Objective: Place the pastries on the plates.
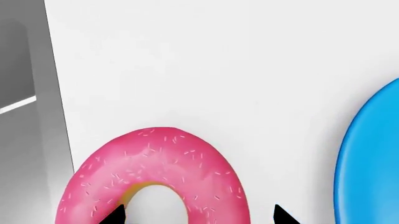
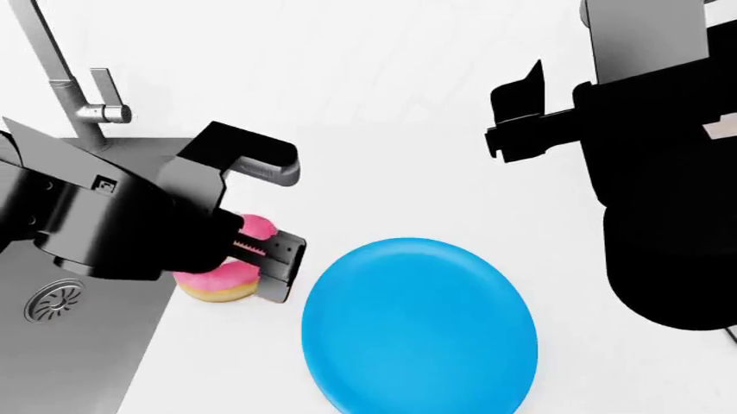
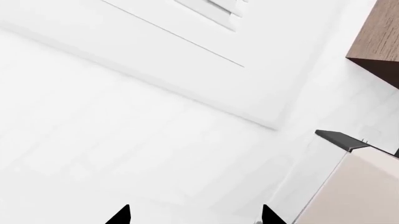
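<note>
A pink-iced ring donut point(image 2: 221, 278) with a tan base lies on the white counter between the sink and a plain bright blue plate point(image 2: 420, 326). My left gripper point(image 2: 248, 259) is down over the donut and open. In the left wrist view one fingertip point(image 1: 115, 215) sits at the hole of the donut point(image 1: 156, 163) and the other is outside the ring, toward the blue plate point(image 1: 374, 158), so the jaws straddle one side of the ring. My right gripper point(image 2: 515, 116) hangs high at the right, open and empty, and its wrist view point(image 3: 194, 215) shows mostly white surfaces.
A steel sink point(image 2: 69, 362) with a faucet point(image 2: 58, 69) lies just left of the donut; its edge point(image 1: 59, 107) shows in the left wrist view. A wooden cabinet corner point(image 3: 377, 42) and a beige box point(image 3: 355, 186) appear in the right wrist view.
</note>
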{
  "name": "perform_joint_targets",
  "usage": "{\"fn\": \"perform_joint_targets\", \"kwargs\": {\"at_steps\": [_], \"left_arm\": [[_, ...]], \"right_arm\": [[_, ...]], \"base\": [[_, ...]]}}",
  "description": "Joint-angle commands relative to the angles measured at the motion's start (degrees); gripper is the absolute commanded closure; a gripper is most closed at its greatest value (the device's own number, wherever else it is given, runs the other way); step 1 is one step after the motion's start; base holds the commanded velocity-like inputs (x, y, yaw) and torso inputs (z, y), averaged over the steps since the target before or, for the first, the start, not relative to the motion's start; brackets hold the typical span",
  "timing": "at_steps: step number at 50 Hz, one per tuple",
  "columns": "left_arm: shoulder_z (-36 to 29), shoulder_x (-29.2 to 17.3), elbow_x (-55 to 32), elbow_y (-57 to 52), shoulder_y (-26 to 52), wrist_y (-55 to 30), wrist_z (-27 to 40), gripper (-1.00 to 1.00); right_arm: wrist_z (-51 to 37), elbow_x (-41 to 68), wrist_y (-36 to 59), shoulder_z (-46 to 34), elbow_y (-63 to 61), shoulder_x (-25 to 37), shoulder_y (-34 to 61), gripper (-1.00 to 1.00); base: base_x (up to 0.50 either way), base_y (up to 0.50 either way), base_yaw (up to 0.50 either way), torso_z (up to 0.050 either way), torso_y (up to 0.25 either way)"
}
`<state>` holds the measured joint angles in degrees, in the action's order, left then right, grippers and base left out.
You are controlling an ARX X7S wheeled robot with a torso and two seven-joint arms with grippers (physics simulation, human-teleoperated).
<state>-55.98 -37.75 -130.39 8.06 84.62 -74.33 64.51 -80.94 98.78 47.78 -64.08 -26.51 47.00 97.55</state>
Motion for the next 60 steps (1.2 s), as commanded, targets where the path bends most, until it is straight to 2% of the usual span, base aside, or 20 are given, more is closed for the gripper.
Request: {"fn": "perform_joint_targets", "kwargs": {"at_steps": [1,29,30,48,56,60], "left_arm": [[-0.72,0.14,0.77,0.08,-0.68,-0.05,-0.76,-1.00],[-2.07,0.93,4.08,0.33,-2.99,-0.26,-3.77,-1.00],[-2.10,0.87,3.90,0.10,-3.11,-0.17,-3.73,1.00],[-3.43,0.74,3.39,-0.90,-3.57,-0.65,-4.23,1.00],[0.09,0.50,3.82,-2.29,-1.97,2.13,-5.74,1.00],[1.51,0.12,1.22,-3.36,0.92,3.18,-4.78,1.00]], "right_arm": [[0.06,-0.14,-0.07,-0.10,0.00,0.06,-0.12,-1.00],[0.08,-0.44,-0.15,-0.43,-0.02,0.08,-0.42,-1.00],[0.09,-0.47,-0.21,-0.42,-0.03,0.10,-0.47,-1.00],[-0.39,0.04,-0.19,-0.38,-0.37,0.38,-0.26,-1.00],[-0.36,0.17,-0.12,-0.25,-0.15,0.35,0.16,-1.00],[-0.38,0.14,-0.12,-0.29,-0.05,0.28,0.20,-1.00]], "base": [[0.00,0.00,0.00,0.000,0.000],[0.00,0.00,0.00,-0.001,0.000],[0.00,0.00,0.00,0.000,0.000],[0.00,0.00,0.00,-0.001,0.000],[0.00,0.00,0.00,-0.001,0.000],[0.00,0.00,0.00,0.000,0.000]]}}
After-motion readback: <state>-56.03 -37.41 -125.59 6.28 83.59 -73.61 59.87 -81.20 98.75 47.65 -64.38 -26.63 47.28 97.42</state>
